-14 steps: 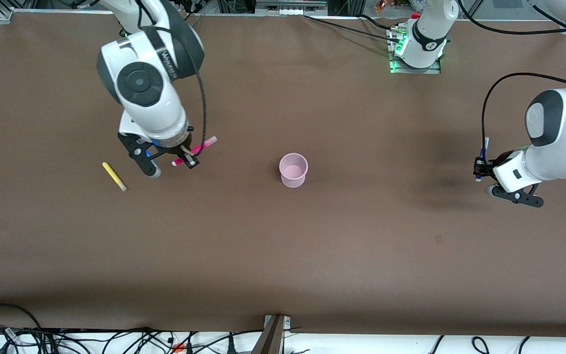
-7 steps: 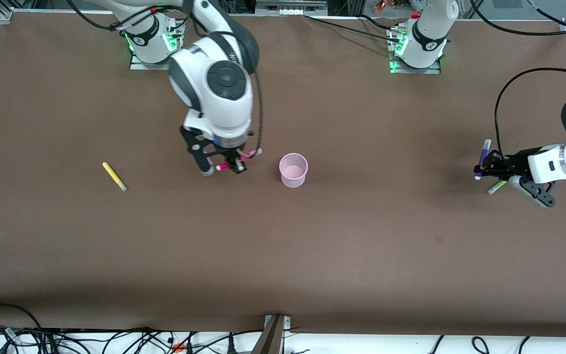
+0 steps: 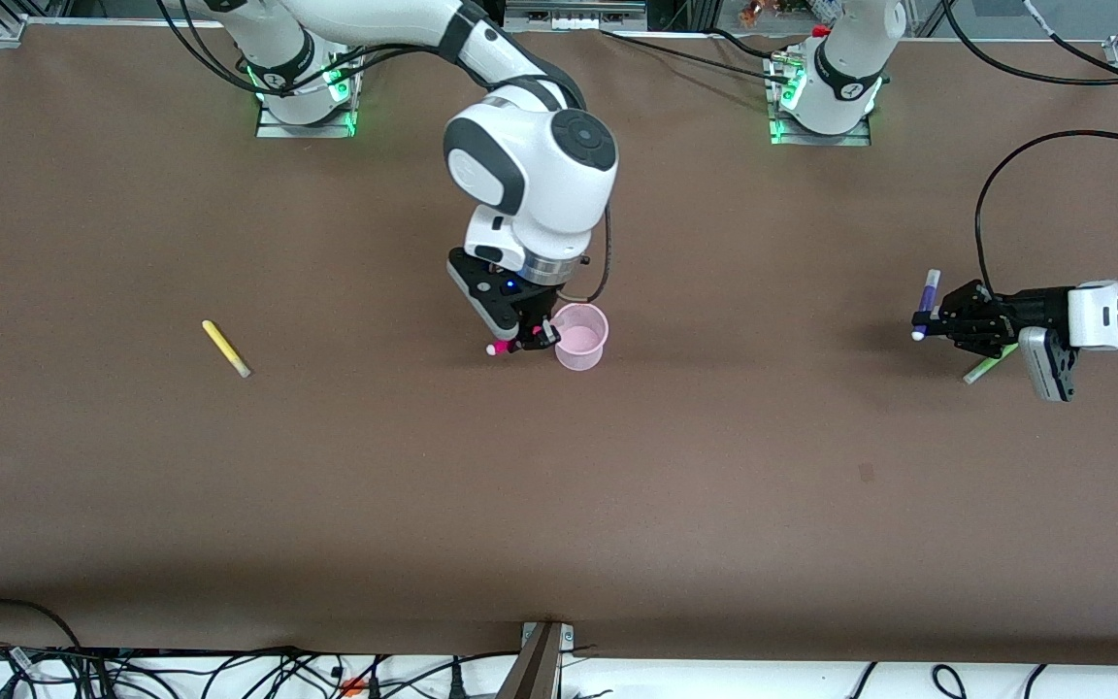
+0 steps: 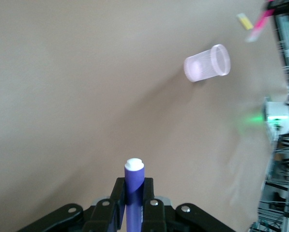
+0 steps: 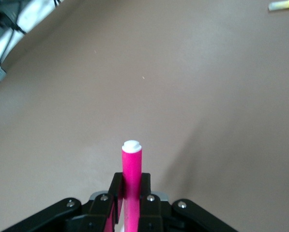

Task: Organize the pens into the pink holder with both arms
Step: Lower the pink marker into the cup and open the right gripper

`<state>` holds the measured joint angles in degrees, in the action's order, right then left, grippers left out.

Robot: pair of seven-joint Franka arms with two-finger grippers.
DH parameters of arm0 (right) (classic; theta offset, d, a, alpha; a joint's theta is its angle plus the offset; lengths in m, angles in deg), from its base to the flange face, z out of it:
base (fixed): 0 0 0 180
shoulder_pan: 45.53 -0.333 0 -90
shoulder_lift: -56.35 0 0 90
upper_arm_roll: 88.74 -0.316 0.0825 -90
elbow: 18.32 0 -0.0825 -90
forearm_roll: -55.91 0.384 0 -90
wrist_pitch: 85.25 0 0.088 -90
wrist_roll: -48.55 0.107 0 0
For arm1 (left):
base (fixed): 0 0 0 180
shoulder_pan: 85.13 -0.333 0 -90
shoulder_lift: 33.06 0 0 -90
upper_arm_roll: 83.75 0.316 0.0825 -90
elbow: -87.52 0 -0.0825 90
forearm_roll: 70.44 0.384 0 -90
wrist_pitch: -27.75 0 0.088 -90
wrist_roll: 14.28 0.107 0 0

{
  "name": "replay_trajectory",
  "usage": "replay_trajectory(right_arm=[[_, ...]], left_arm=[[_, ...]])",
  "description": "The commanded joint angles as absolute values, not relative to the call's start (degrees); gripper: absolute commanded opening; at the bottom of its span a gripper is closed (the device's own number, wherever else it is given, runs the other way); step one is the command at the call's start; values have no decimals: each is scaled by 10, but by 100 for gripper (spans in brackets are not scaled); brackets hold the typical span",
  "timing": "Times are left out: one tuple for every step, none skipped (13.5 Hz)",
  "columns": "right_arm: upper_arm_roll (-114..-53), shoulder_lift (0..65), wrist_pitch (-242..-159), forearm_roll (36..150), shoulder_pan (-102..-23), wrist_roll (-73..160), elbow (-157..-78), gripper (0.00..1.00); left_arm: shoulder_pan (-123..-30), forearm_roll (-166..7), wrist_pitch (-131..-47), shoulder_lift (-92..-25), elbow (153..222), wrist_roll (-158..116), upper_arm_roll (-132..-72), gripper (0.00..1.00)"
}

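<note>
The pink holder (image 3: 582, 340) stands upright mid-table; it also shows in the left wrist view (image 4: 207, 63). My right gripper (image 3: 532, 338) (image 5: 130, 182) is shut on the magenta pen (image 3: 498, 348) (image 5: 131, 166), right beside the holder's rim on the right arm's side. My left gripper (image 3: 942, 318) (image 4: 133, 187) is shut on the purple pen (image 3: 928, 301) (image 4: 133, 176) and holds it over the table at the left arm's end. The light green pen (image 3: 986, 368) lies on the table under the left hand. The yellow pen (image 3: 226, 348) (image 5: 283, 5) lies toward the right arm's end.
The brown table (image 3: 559, 485) is bare between the holder and the front edge. Both arm bases (image 3: 305, 78) (image 3: 826, 87) stand along the edge farthest from the front camera. Cables hang below the front edge.
My right gripper has carried the magenta pen from near the yellow pen to the holder. My left gripper has turned and shifted slightly toward the holder with the purple pen, uncovering the green pen.
</note>
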<state>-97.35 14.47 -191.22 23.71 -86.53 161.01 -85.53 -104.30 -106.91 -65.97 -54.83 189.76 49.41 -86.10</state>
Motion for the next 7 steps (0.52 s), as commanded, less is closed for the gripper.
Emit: replay_trajectory(right_arm=[[-954, 107, -1933, 203, -900, 1686, -829, 0], [-952, 105, -1934, 202, -909, 1696, -829, 0], [-952, 102, -1933, 201, -911, 1697, -829, 0], [-952, 100, -1934, 200, -914, 1704, -829, 0], [-952, 92, -1933, 200, -918, 1705, -829, 0], [-947, 85, -1933, 199, -924, 1713, -829, 0], [-935, 79, -1933, 198, -937, 1719, -829, 0]], left_arm=[[-1061, -1130, -610, -576, 1878, 567, -865, 0], [-1063, -1148, -583, -587, 1865, 587, -864, 0], [-1064, -1159, -556, -599, 1851, 601, -864, 0], [-1070, -1169, -536, -609, 1840, 616, -864, 0], [-1075, -1186, -516, -618, 1835, 636, -865, 0], [-1075, -1209, -496, -623, 1834, 656, -865, 0], [-1075, -1229, -476, -625, 1834, 672, -864, 0]])
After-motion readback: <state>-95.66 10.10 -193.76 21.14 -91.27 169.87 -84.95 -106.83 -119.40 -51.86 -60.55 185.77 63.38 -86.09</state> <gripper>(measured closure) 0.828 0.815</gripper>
